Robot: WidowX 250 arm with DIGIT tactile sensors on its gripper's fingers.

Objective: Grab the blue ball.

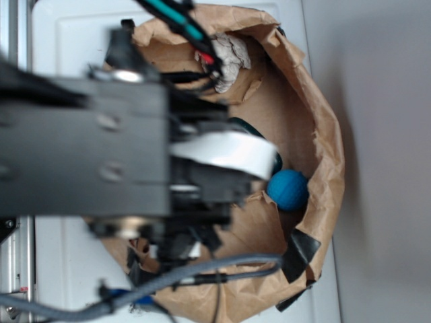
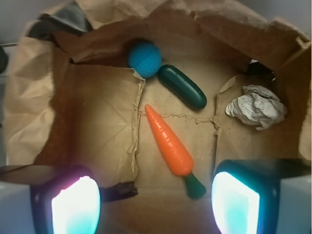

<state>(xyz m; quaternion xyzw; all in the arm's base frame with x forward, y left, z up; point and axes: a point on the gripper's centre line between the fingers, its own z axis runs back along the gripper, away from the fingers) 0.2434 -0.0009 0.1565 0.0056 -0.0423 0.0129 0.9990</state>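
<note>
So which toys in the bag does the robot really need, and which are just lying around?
Needed for the job:
- blue ball, at the back of the paper bag
- gripper, open, holding nothing

Just lying about:
- orange carrot toy
- dark green cucumber toy, right beside the ball
- crumpled white paper

The exterior view is taken from above, close behind the blurred black arm (image 1: 81, 148). The wrist view is aimed down into the crumpled brown paper bag (image 2: 87, 122). The small teal-blue ball (image 1: 288, 189) (image 2: 145, 59) is shared by both.
</note>
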